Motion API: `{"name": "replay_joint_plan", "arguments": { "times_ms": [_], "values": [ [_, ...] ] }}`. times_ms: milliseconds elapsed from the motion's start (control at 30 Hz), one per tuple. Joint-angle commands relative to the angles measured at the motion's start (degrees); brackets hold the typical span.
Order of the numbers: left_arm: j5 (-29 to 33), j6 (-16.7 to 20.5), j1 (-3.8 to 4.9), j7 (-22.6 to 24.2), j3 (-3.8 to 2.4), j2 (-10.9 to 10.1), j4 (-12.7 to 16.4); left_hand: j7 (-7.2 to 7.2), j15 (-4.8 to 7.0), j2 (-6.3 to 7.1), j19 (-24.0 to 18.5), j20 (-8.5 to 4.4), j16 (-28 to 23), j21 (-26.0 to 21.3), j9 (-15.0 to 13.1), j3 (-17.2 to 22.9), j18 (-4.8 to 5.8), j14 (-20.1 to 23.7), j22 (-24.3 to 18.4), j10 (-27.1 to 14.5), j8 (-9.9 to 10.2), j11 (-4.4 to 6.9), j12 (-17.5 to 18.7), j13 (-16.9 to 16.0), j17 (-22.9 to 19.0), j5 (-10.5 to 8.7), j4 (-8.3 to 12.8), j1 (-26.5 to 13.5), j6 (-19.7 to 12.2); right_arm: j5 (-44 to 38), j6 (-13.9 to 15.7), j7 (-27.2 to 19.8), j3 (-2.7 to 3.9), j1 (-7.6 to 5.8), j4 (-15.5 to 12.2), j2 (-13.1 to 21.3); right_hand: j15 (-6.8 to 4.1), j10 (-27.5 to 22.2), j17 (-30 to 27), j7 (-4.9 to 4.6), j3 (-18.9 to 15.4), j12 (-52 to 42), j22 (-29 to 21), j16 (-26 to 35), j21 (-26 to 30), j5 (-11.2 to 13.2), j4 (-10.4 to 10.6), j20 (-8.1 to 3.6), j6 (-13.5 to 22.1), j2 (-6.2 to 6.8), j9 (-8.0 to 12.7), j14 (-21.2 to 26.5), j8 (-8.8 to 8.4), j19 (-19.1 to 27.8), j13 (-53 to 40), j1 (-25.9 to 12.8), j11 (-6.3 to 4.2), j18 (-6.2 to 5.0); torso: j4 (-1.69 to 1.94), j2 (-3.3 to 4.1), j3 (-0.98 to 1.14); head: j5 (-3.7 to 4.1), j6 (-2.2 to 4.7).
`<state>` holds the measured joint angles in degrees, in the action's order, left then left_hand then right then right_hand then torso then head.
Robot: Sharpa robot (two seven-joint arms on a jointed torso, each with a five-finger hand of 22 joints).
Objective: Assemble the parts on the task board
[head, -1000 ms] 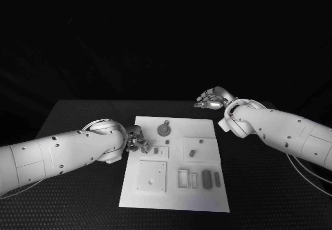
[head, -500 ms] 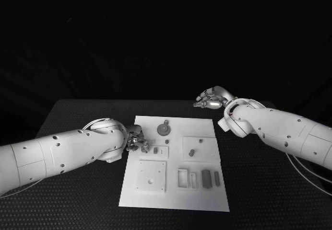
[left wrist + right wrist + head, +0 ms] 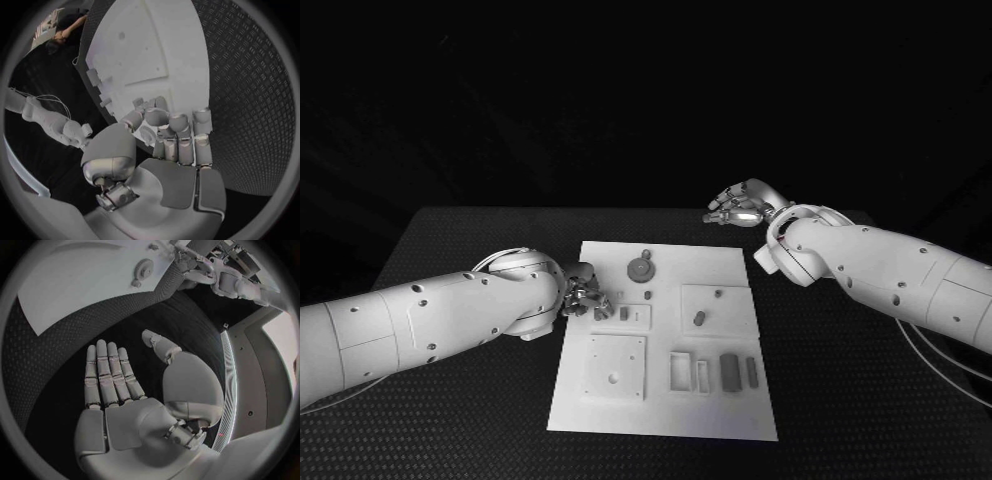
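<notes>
No movement since earlier frames — left hand [image 3: 586, 297] curled at board [image 3: 718, 262] edge, grasp unclear; right hand [image 3: 738, 208] spread, empty — seat parts squarely

White arms [image 3: 430, 315] (small dark screw holes) end in silver fingers [image 3: 109, 372].

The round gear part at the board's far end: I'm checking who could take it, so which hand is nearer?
Left, narrowly. The left hand sits at the task board's left edge, just nearer the robot than the gear. The right hand hovers open beyond the far right corner.
</notes>
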<state>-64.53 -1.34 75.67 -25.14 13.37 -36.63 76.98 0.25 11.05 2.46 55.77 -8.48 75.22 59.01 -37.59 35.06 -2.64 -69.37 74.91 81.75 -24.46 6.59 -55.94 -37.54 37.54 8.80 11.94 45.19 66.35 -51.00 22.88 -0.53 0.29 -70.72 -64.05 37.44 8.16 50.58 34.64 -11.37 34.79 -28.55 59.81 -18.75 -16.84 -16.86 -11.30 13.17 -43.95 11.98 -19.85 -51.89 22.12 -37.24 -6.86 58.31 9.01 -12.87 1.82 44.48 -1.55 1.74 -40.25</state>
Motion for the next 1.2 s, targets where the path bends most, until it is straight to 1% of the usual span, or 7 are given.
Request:
{"name": "replay_joint_plan", "arguments": {
  "times_ms": [33, 333, 500, 633, 800, 967, 1200],
  "values": [
    [0.09, -2.64, -0.49, -0.43, 0.32, 0.25, 0.09, -0.84, -0.26, 0.81, -0.27, -6.67, 0.24, 0.38, 0.14, 0.09, -0.57, 0.18, 0.99, -0.91, 0.34, 0.29, -0.29, 0.1, -0.12, -0.87, -0.57, -0.12, 3.0, -0.06, -0.6, -0.6, 0.02, 0.02, -0.11, 0.02, 0.06, -0.16, -0.05, -0.39, -0.25, 0.35, 0.08, 0.29, 0.36, -0.28, 0.09, 0.0, 0.55, 0.25, 0.08, 0.44, 0.32, 0.27, 0.06, 0.33, 0.26, -0.29, 0.01, -0.01, 0.02, 0.06, -0.02],
    [-0.06, -2.4, -0.49, -0.52, 0.32, 0.17, -0.09, -0.86, -0.22, 0.4, -0.29, -6.74, 0.33, 0.43, 0.14, 0.38, -0.62, 0.2, 1.01, -0.91, 0.28, 0.31, -0.4, 0.18, -0.17, -0.97, -0.62, 0.39, 2.98, -0.04, -0.63, -0.58, 0.02, 0.02, -0.07, 0.06, 0.06, -0.16, -0.06, -0.4, -0.27, 0.34, 0.11, 0.29, 0.38, -0.29, 0.1, 0.01, 0.56, 0.25, 0.1, 0.45, 0.33, 0.27, 0.1, 0.32, 0.26, -0.3, 0.02, 0.01, 0.0, 0.1, -0.03],
    [-0.23, -2.11, -0.49, -0.54, 0.31, 0.07, -0.13, -0.81, -0.21, -0.95, -0.42, -6.74, 0.48, 0.55, 0.13, 0.55, -0.58, 0.28, 1.05, -0.96, 0.16, 0.29, -0.55, 0.31, -0.26, 0.25, 0.09, 1.25, 2.94, -0.04, -0.64, -0.59, 0.02, 0.02, -0.04, 0.03, 0.06, -0.16, -0.06, -0.4, -0.27, 0.34, 0.12, 0.28, 0.39, -0.3, 0.11, 0.01, 0.56, 0.24, 0.1, 0.45, 0.34, 0.27, 0.11, 0.32, 0.26, -0.3, 0.03, 0.01, -0.02, 0.13, -0.03],
    [-0.28, -2.03, -0.49, -0.61, 0.31, -0.01, -0.13, -0.81, -0.24, -2.75, -0.53, -6.7, 0.67, 0.72, 0.1, 0.58, -0.48, 0.35, 1.05, -1.03, -0.04, 0.27, -0.77, 0.5, -0.4, 3.1, 1.31, 1.89, 2.94, -0.04, -0.62, -0.62, 0.02, 0.07, 0.06, -0.17, 0.06, -0.16, -0.06, -0.4, -0.28, 0.34, 0.13, 0.28, 0.4, -0.31, 0.12, 0.01, 0.56, 0.23, 0.11, 0.45, 0.34, 0.27, 0.13, 0.32, 0.26, -0.3, 0.01, -0.02, -0.03, 0.13, -0.09],
    [-0.51, -1.99, -0.48, -0.72, 0.3, -0.04, -0.29, -0.86, -0.25, -3.84, -0.55, -6.71, 0.78, 0.79, 0.08, 0.68, -0.46, 0.35, 1.04, -1.06, -0.17, 0.31, -0.89, 0.59, -0.47, 3.77, 1.92, 2.12, 2.98, -0.04, -0.64, -0.6, 0.02, 0.1, 0.06, -0.16, 0.06, -0.16, -0.07, -0.41, -0.28, 0.33, 0.15, 0.28, 0.41, -0.31, 0.12, 0.02, 0.56, 0.22, 0.11, 0.46, 0.35, 0.27, 0.14, 0.32, 0.26, -0.3, -0.1, -0.03, -0.03, 0.15, 0.0],
    [-0.52, -2.19, -0.48, -0.65, 0.28, 0.21, -0.78, -0.86, -0.26, -4.04, -0.55, -6.71, 0.8, 0.81, 0.08, 0.69, -0.45, 0.35, 1.04, -1.07, -0.19, 0.32, -0.91, 0.61, -0.48, 3.8, 2.03, 2.15, 2.98, -0.01, -0.65, -0.59, 0.02, 0.1, 0.01, -0.12, 0.06, -0.16, -0.07, -0.41, -0.29, 0.33, 0.15, 0.28, 0.41, -0.32, 0.13, 0.02, 0.56, 0.22, 0.12, 0.46, 0.35, 0.27, 0.15, 0.31, 0.26, -0.3, 0.12, -0.04, -0.01, 0.24, 0.09],
    [-0.42, -2.64, -0.48, -0.61, 0.25, 0.53, -1.03, -0.87, -0.26, -4.07, -0.55, -6.71, 0.83, 0.83, 0.07, 0.63, -0.43, 0.34, 1.04, -1.06, -0.22, 0.32, -0.95, 0.62, -0.49, 3.75, 2.15, 2.1, 2.99, 0.0, -0.68, -0.61, 0.02, 0.1, 0.05, -0.23, 0.06, -0.16, -0.07, -0.4, -0.3, 0.33, 0.17, 0.27, 0.43, -0.32, 0.13, 0.02, 0.57, 0.22, 0.12, 0.47, 0.35, 0.27, 0.18, 0.31, 0.26, -0.31, 0.08, 0.0, -0.03, 0.19, 0.12]
  ]
}}
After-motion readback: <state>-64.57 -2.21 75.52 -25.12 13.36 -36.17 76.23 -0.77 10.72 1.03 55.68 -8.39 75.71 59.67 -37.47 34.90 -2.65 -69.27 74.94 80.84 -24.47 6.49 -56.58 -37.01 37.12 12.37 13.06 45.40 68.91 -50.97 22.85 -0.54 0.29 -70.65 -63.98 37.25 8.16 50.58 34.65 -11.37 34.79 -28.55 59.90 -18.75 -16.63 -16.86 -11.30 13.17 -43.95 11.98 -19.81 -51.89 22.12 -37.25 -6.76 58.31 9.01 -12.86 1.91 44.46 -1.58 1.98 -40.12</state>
